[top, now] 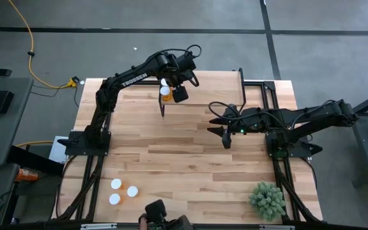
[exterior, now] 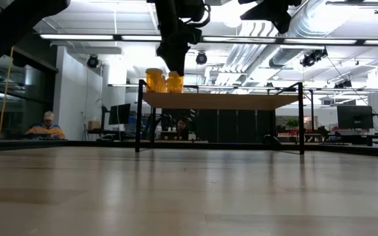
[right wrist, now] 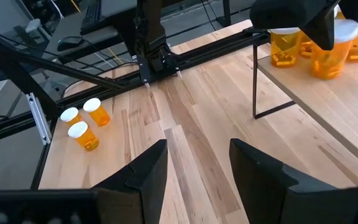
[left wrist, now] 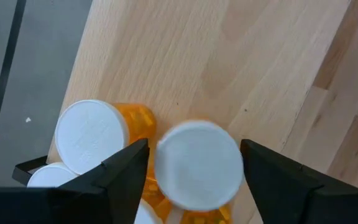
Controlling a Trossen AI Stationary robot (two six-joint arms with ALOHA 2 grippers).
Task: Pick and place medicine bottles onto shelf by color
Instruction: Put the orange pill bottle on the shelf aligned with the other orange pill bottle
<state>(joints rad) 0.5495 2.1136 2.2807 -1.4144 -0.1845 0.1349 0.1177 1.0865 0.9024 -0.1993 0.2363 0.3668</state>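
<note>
My left gripper (left wrist: pixel 194 149) hangs over the far left end of the shelf (exterior: pixel 222 100), pointing steeply down. Its open fingers stand on either side of an orange medicine bottle with a white cap (left wrist: pixel 197 165), which stands upright on the shelf board (exterior: pixel 174 82). Three more bottles (left wrist: pixel 92 134) stand on the shelf right beside it. Three bottles (top: pixel 121 191) stand on the table near its front left corner (right wrist: pixel 82 127). My right gripper (right wrist: pixel 197 174) is open and holds nothing; it hovers above the table's right middle (top: pixel 225 131). My left gripper comes from above, with one finger on each side of the bottle's white cap (left wrist: pixel 166 168). A sliver of orange shows between one finger (left wrist: pixel 129 165) and the cap. The other fingertip (left wrist: pixel 253 155) lies at the cap's edge; whether it touches, I cannot tell.
The shelf's black frame legs (right wrist: pixel 255 81) stand on the far part of the table. A small green plant (top: pixel 267 199) sits at the front right corner. Bare wood lies between the shelf and the three bottles at the front left.
</note>
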